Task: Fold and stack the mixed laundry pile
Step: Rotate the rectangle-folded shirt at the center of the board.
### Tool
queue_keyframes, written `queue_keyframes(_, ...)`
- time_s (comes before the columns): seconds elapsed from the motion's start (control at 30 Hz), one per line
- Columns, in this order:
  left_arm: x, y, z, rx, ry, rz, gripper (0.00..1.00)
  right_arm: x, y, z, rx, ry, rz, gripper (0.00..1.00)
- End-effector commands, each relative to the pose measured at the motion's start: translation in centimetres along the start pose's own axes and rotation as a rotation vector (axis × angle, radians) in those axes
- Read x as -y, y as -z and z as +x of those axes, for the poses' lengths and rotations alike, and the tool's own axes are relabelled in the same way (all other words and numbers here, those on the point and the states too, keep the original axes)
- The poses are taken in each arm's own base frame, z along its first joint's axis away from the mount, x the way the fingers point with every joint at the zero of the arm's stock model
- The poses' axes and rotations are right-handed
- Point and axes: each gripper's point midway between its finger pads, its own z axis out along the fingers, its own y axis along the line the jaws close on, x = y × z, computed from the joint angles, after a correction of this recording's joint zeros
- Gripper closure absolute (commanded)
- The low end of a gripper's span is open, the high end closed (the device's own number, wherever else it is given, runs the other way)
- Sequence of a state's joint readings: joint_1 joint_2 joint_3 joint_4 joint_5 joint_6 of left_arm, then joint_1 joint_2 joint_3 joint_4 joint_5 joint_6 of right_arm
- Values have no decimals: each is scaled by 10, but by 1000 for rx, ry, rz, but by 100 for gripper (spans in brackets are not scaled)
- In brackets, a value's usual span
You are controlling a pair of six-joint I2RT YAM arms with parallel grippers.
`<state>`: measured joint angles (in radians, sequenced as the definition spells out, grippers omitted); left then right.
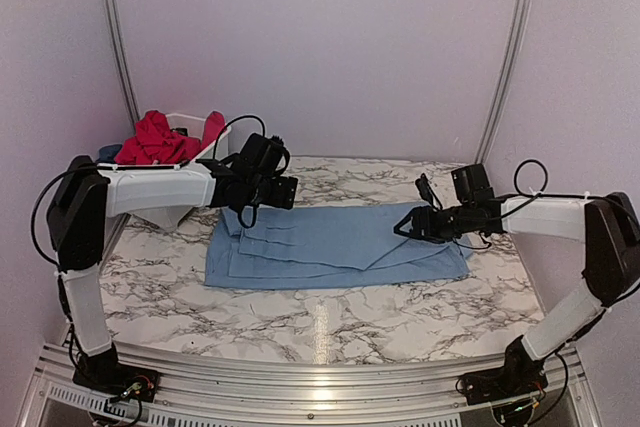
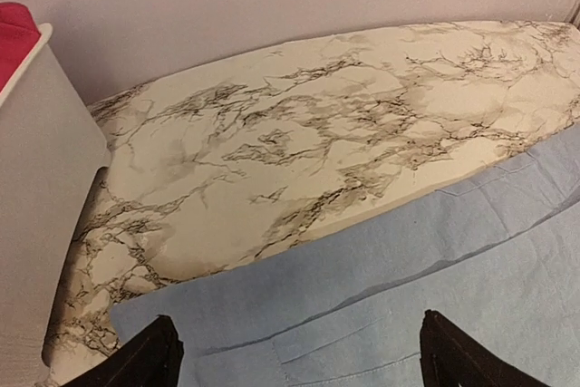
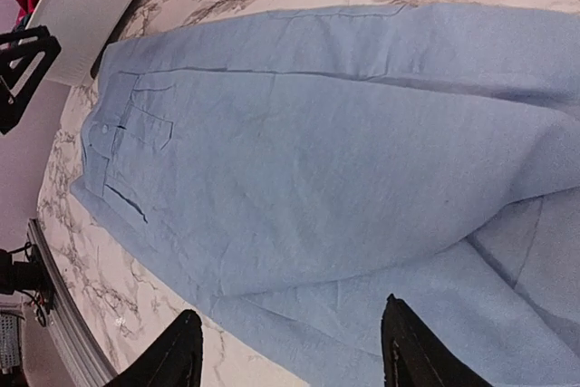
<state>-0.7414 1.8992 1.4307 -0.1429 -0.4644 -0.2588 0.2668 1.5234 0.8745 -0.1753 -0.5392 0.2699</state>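
Note:
A large light blue shirt (image 1: 330, 245) lies folded flat across the middle of the marble table (image 1: 330, 307). Red garments (image 1: 160, 139) of the laundry pile fill the white basket (image 1: 185, 147) at the back left. My left gripper (image 1: 262, 197) hovers over the shirt's far left corner, open, with only cloth (image 2: 381, 305) below its wide-apart fingers. My right gripper (image 1: 405, 227) hangs over the shirt's right end, open, nothing between its fingers; the shirt (image 3: 317, 169) fills that wrist view.
The white basket wall (image 2: 41, 206) stands close on the left of the left gripper. Walls and metal posts (image 1: 505, 57) enclose the table at the back. A metal rail (image 1: 320, 387) runs along the near edge.

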Motion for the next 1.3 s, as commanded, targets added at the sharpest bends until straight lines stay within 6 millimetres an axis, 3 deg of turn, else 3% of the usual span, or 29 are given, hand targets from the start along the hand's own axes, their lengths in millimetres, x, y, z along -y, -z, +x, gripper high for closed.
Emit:
queue_keyframes(0.0,34,-42,33,-131,-158,135,7,-17,-9,32,-33,-49,-9,39)
queue_keyframes(0.13,32,-67,53,-192,-196,107,7,5,-18,54,-59,-100,57,38)
queue_keyframes(0.3,6,-76,85,-271,-174,52,9,42,-31,65,-81,-212,72,38)
queue_keyframes(0.47,-6,-68,118,-348,-181,40,10,61,-39,27,-24,-196,91,38)
queue_keyframes(0.6,0,-49,149,-412,-166,77,13,78,-50,1,-30,-188,115,38)
queue_keyframes(0.77,41,-8,183,-444,-210,155,14,111,-82,-38,-47,-169,151,39)
queue_keyframes(0.93,101,41,201,-454,-220,301,14,119,-120,-86,-40,-139,97,42)
queue_keyframes(1.0,115,55,201,-448,-212,338,14,111,-132,-116,-11,-100,63,43)
queue_keyframes(1.1,123,73,189,-422,-181,384,14,97,-151,-140,-17,-54,22,43)
queue_keyframes(1.2,123,92,155,-316,-157,439,12,72,-158,-156,-13,5,-25,43)
queue_keyframes(1.27,121,99,132,-248,-149,450,11,61,-147,-167,2,34,-34,42)
